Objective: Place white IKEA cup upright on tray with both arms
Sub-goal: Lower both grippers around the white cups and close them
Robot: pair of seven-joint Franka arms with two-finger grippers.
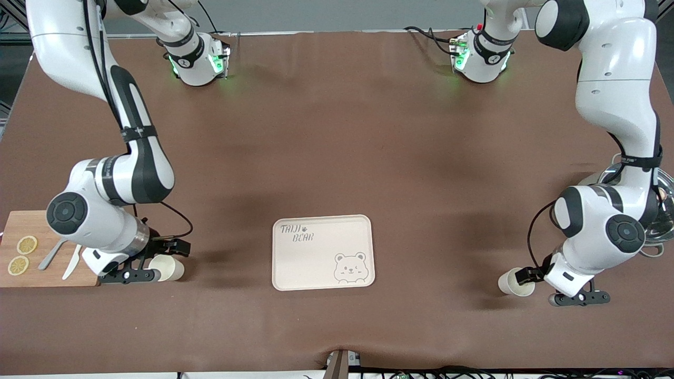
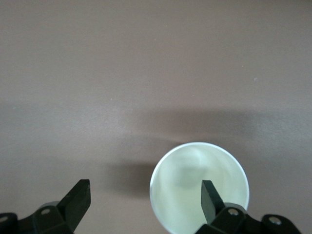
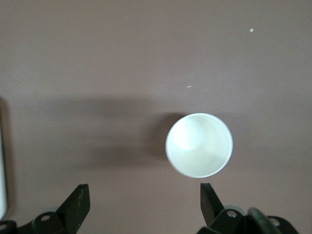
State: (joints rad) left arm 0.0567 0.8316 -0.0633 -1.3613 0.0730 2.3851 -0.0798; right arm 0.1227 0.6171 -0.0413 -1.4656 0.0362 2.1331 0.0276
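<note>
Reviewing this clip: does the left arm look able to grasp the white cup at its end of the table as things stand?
Probably yes. The left gripper is open directly above the upright cup, one finger already inside its rim, and nothing blocks the descent.

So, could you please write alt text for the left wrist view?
A white cup seen from above on a brown table, its mouth facing the camera. The open left gripper is above it, one finger over the cup's mouth.
</note>
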